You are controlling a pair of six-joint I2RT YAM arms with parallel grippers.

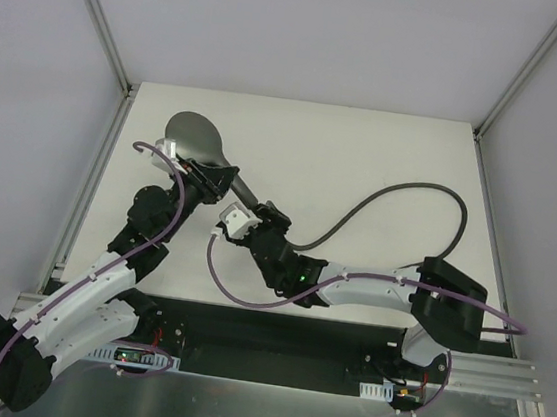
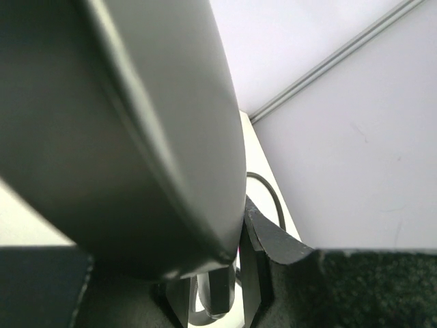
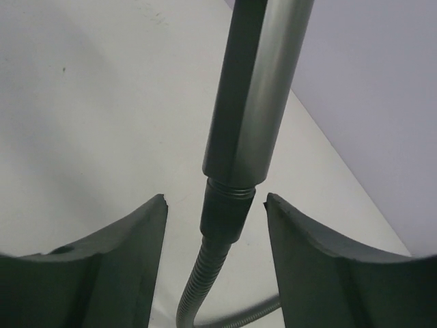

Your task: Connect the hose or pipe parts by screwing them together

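Grey, round-faced plastic shower head with a tapered handle (image 1: 198,139) is held over the far left of the white table top (image 1: 387,140), its handle running from the face toward the near right. The face is lifted clear of the table.

Left gripper (image 1: 208,177) is clamped on the neck just below the face. In its wrist view the head (image 2: 136,137) fills the upper left of the frame, and a dark finger (image 2: 272,239) sits hard against the handle.

Long, thin, dark-grey flexible metal hose (image 1: 427,185) leaves the free end of the shower head's handle. It loops away to the right of the head and bends back toward the near edge. Its dark cylindrical end fitting (image 3: 224,213) sits in line with the handle end (image 3: 252,96) and is engaged with it. A narrow band of thread shows at the joint (so not fully home, by my reading).

Right gripper (image 3: 216,199) stands at the free end of the shower head's handle with its jaws parted. One finger (image 3: 116,260) is on each side of the fitting, with a gap showing on both sides. It grips nothing.

Step in hand, as judged: tightening the joint, with the thread partly run in and the right gripper placed for a grip.

The next move calls for:
- closing squarely on the fitting, not on the corrugated hose below it;
- turning in the tightening direction while the left gripper holds the shower head against rotation;
- repeating until the thread band disappears.

Hazards: a slip onto the hose, or the hose's twist unwinding the fitting.
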